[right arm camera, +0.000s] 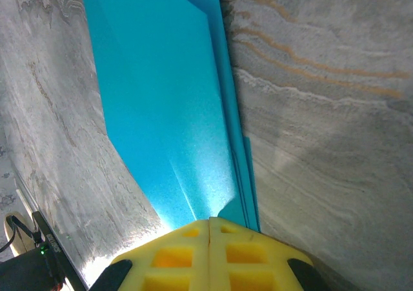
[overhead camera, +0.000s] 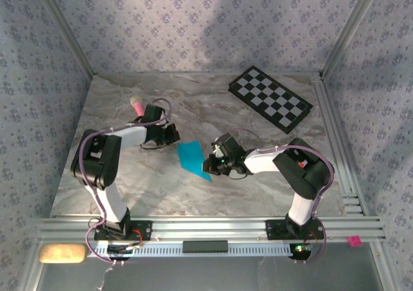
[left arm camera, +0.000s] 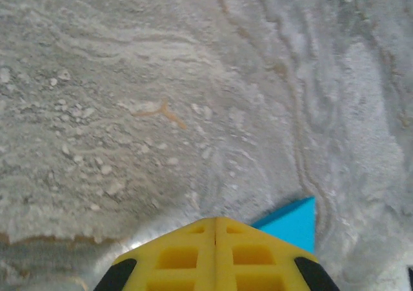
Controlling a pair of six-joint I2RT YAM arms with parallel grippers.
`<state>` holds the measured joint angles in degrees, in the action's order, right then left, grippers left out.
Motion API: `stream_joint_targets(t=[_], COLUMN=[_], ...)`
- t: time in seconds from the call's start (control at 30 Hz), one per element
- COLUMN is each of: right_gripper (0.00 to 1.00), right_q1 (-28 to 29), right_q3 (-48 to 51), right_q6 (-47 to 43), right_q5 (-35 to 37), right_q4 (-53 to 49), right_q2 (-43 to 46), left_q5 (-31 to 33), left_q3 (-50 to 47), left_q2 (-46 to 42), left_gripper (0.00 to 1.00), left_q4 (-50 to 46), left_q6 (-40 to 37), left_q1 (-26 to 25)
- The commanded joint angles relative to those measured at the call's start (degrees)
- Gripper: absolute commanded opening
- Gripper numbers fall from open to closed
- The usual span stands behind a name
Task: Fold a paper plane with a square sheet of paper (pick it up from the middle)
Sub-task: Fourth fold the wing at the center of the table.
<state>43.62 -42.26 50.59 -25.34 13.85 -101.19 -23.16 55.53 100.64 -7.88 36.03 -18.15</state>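
The sheet of paper [overhead camera: 192, 159] is bright cyan and folded into several layers, tapering toward its near right end; it sits at the table's middle. My right gripper [overhead camera: 210, 164] meets that tapered end. In the right wrist view its yellow fingers [right arm camera: 210, 221] are shut, with the paper [right arm camera: 168, 110] and its stacked edges running out from between the tips. My left gripper [overhead camera: 174, 135] is just behind the paper's far left corner. Its fingers [left arm camera: 215, 221] are shut with nothing in them, and a cyan corner of the paper [left arm camera: 293, 223] shows just to their right.
A black-and-white checkered board [overhead camera: 271, 99] lies at the back right. A pink stick [overhead camera: 137, 105] rests behind the left arm. Aluminium rails [overhead camera: 335, 142] border the table's right side, and patterned walls close it in on three sides.
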Motion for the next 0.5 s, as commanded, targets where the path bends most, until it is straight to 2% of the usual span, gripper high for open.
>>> stream_joint_targets(t=[0.0,0.27,0.47], right_gripper=[0.0,0.0,0.0], right_q1=[0.0,-0.2,-0.2], right_q3=[2.8,2.8,2.8], right_q6=[-1.2,-1.0,-0.9], right_q5=[2.7,3.1,3.0], right_q4=[-11.8,-11.9,-11.9], right_q2=[-3.3,-3.3,-3.3], left_q5=[-2.4,-7.4,-7.1], left_q3=[-1.3,-9.5,-12.2], left_q2=[-5.7,-8.7,-8.3], left_gripper=[0.0,0.0,0.0], left_q4=[-0.9,5.0,7.7], left_q6=[-0.1,6.9,9.7], left_q1=[-2.4,-11.1,-16.9])
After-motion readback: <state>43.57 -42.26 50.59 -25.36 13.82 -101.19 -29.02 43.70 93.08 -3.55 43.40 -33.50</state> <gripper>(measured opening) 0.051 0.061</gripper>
